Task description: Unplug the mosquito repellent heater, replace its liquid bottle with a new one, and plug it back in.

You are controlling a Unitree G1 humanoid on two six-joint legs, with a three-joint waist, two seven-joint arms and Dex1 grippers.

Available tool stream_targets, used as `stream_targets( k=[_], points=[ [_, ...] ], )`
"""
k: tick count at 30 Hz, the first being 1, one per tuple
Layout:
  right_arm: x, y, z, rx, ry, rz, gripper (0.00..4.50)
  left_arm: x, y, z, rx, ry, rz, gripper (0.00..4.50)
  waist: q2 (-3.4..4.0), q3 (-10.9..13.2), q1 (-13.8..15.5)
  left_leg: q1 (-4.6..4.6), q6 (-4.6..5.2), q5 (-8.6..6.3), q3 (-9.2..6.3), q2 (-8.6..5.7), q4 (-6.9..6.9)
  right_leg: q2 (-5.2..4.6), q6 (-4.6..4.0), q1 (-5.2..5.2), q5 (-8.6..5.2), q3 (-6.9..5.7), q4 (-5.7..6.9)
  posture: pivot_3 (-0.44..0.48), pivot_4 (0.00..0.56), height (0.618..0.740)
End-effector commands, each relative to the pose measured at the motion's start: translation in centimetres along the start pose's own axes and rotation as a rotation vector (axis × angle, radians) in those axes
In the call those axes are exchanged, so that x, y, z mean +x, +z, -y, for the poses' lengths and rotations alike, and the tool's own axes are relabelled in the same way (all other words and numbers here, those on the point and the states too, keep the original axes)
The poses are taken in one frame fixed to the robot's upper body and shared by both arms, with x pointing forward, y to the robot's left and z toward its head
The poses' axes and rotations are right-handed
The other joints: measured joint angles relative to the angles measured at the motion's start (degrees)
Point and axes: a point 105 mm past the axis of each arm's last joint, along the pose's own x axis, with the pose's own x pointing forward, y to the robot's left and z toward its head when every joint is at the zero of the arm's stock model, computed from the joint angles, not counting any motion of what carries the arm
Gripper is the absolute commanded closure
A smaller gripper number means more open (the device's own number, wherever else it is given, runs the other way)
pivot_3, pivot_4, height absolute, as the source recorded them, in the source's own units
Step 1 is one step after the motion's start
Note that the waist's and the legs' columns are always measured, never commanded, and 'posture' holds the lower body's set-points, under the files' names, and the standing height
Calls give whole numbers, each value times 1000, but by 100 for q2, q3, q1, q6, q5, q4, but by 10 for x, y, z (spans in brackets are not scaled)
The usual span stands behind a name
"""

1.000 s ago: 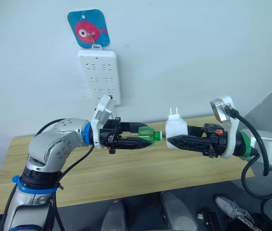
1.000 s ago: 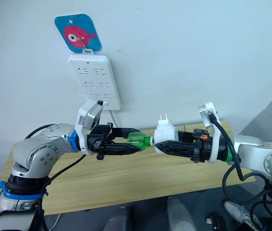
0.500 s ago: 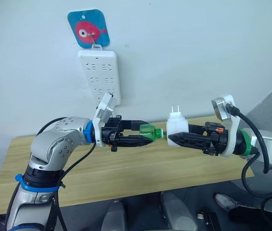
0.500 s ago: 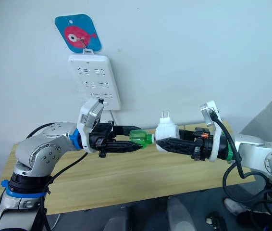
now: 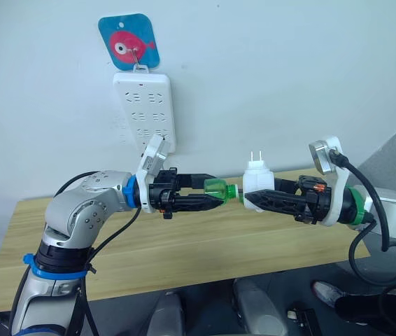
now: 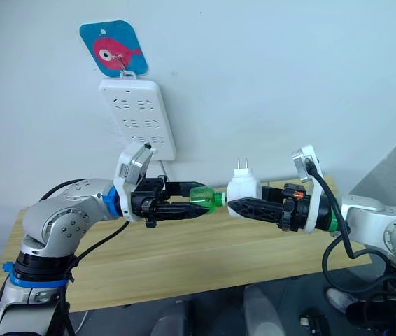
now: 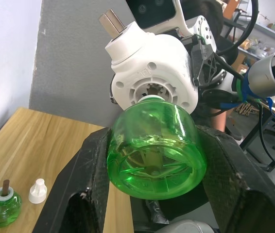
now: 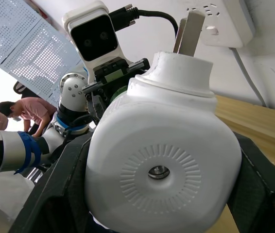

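Observation:
Above the table, my left gripper [image 5: 210, 194] is shut on a green liquid bottle [image 5: 216, 189] lying sideways. The bottle's neck points at the underside of the mosquito repellent heater [image 5: 257, 183], a white rounded unit with two prongs pointing up. My right gripper [image 5: 252, 199] is shut on the heater. In the left wrist view the bottle [image 7: 152, 145] has its neck at the heater's round socket [image 7: 152, 77]. The right wrist view has the heater's vented face [image 8: 162, 165] between the fingers.
A white power strip [image 5: 144, 108] hangs on the wall under a blue fish hook [image 5: 128, 40], behind and above my left arm. On the wooden table [image 5: 184, 245] stand another green bottle [image 7: 1, 206] with a wick and a white cap [image 7: 36, 190]. A person [image 8: 25, 109] is far behind.
Both grippers have barely moved. The small gap between the bottle's neck and the heater is still there.

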Motion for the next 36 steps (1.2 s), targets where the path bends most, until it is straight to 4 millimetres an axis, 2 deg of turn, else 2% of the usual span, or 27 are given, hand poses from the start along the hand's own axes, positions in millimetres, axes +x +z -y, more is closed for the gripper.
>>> stream_targets(
  k=[1, 11, 20, 31, 36],
  points=[
    [7, -3, -26, -18, 120, -19, 1346, 6, 6, 6, 63, -32, 10, 2250, 0, 0, 0, 0, 0, 0, 0, 0, 0, 0, 0, 0, 0, 0, 0, -202, 151, 734],
    [3, -1, -21, -21, 86, -10, 1346, 2, 7, 1, 69, 2, 16, 2250, 0, 0, -2, 0, 0, 0, 0, 0, 1, 0, 0, 0, 0, 0, 1, -202, 151, 734],
    [1, -1, -8, -34, 17, 4, 1346, 4, 9, 8, 53, -31, 24, 2250, 0, -1, -3, 0, 0, 0, 0, 0, 1, 0, 0, 0, 0, 0, 2, -196, 149, 734],
    [10, -2, -19, -60, 82, -6, 1346, 6, 5, 14, 50, -70, 0, 2250, 0, -5, -6, 1, 0, 0, 0, 0, 2, 0, 0, 0, 0, 0, 4, -197, 144, 734],
    [8, -2, -11, -53, 51, -8, 1346, 6, 4, 18, 54, -98, -12, 2250, 1, -20, -8, 2, 0, 0, 0, 0, 2, 0, 0, 0, 0, 0, 5, -197, 144, 734]
  ],
)
